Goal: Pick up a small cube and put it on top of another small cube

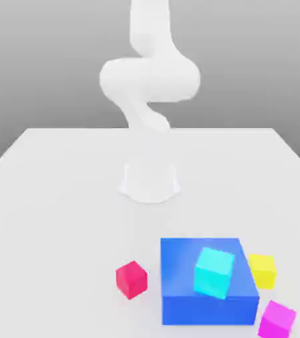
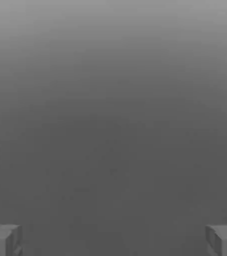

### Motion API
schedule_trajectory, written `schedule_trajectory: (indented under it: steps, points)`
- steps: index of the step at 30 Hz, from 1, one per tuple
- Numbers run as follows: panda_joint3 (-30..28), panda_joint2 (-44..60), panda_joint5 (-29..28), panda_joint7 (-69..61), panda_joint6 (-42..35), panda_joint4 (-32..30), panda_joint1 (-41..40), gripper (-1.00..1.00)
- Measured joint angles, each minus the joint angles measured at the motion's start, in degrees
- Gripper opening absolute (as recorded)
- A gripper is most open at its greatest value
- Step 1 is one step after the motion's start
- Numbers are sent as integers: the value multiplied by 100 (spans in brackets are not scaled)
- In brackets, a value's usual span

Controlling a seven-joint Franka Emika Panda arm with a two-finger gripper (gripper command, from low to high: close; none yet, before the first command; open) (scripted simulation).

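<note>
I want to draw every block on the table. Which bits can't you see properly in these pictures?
- Big blue block, exterior view: part of its top is hidden under the cyan cube.
- Small yellow cube, exterior view: the blue block covers a bit of its left side.
- Magenta cube, exterior view: its base is cut off by the picture's edge.
- Gripper, hand view: its open fingers are cut off by the picture's edge.

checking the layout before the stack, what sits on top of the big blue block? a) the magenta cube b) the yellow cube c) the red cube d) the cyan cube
d: the cyan cube rests on top of the big blue block, while the yellow cube, the red cube and the magenta cube all sit on the table around it.
</note>
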Motion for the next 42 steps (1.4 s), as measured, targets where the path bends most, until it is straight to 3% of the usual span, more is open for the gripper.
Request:
schedule_trajectory:
  steps: [22, 28, 29, 36, 42]
  points:
    - [805, 4603, -334, -3999, 2389, -1667, 1945, 0]
    - [560, 5851, -756, -3980, 3291, -1597, 2231, 0]
    - [472, 6051, -845, -3914, 3445, -1557, 2300, -100]
    - [466, 6098, -888, -3884, 3476, -1548, 2300, -100]
    - [855, 5053, -342, -4281, 2646, -1756, 2056, -100]
